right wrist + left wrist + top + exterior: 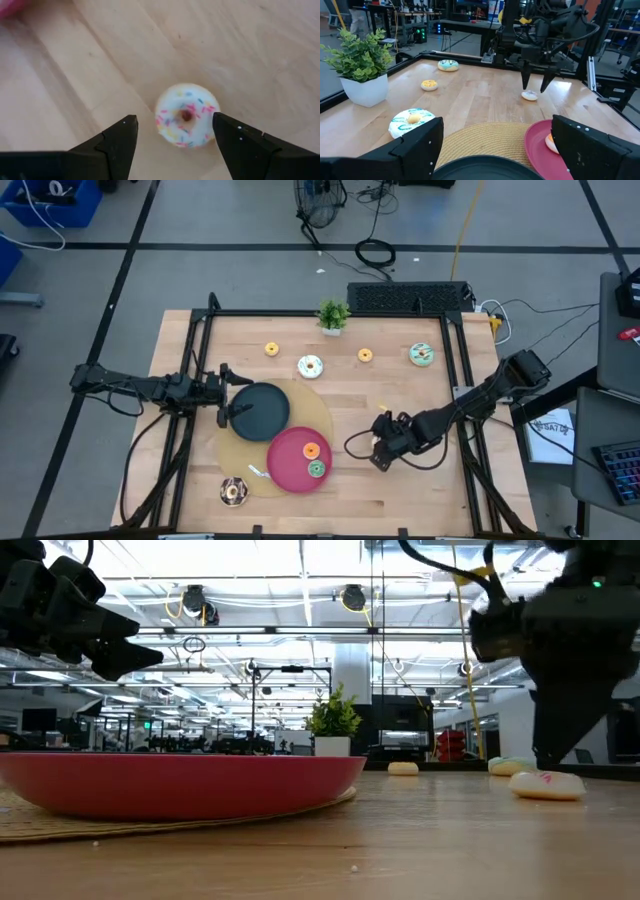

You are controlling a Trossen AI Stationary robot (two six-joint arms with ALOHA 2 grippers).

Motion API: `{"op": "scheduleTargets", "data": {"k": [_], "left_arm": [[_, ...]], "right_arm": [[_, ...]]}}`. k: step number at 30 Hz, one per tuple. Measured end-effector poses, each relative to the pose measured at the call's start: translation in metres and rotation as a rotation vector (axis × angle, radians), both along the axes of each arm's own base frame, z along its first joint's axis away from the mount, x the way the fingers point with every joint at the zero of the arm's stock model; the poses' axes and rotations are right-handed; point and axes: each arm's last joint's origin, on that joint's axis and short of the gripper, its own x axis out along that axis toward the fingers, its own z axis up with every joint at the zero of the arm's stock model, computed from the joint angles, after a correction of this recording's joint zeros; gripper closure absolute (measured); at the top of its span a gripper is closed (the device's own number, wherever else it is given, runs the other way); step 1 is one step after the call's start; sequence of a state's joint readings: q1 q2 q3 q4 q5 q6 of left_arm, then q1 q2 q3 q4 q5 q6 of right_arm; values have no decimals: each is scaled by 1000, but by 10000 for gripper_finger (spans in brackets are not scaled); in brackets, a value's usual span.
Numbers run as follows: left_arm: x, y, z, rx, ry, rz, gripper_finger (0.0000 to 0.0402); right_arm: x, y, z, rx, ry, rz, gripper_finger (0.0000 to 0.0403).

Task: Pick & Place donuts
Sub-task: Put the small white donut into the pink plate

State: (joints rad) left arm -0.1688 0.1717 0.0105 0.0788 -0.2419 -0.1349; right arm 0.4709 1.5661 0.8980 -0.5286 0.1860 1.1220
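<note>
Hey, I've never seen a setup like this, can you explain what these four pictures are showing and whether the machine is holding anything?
It is a two-armed robot at a wooden table, moving toy donuts onto plates. One picture looks straight down, one looks level across the tabletop, and two come from cameras on the wrists.

The right end effector hangs open above a white sprinkled donut, its fingers either side, not gripping it. The left end effector, also open and empty, hovers at the dark plate.

The pink plate already holds an orange donut and a green one. Both plates sit on a woven mat. More donuts and a small plant stand near the far edge, and a chocolate donut is near the front.
</note>
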Motion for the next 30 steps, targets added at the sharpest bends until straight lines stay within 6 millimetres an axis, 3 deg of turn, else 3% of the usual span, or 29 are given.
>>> {"op": "scheduleTargets", "data": {"k": [9, 30], "left_arm": [[0, 0, 0, 0, 0, 1, 36], [0, 0, 0, 0, -1, 1, 36]], "right_arm": [[-9, -4, -21, 26, -38, -17, 156], [-5, -2, -23, 10, -94, -14, 156]]}}
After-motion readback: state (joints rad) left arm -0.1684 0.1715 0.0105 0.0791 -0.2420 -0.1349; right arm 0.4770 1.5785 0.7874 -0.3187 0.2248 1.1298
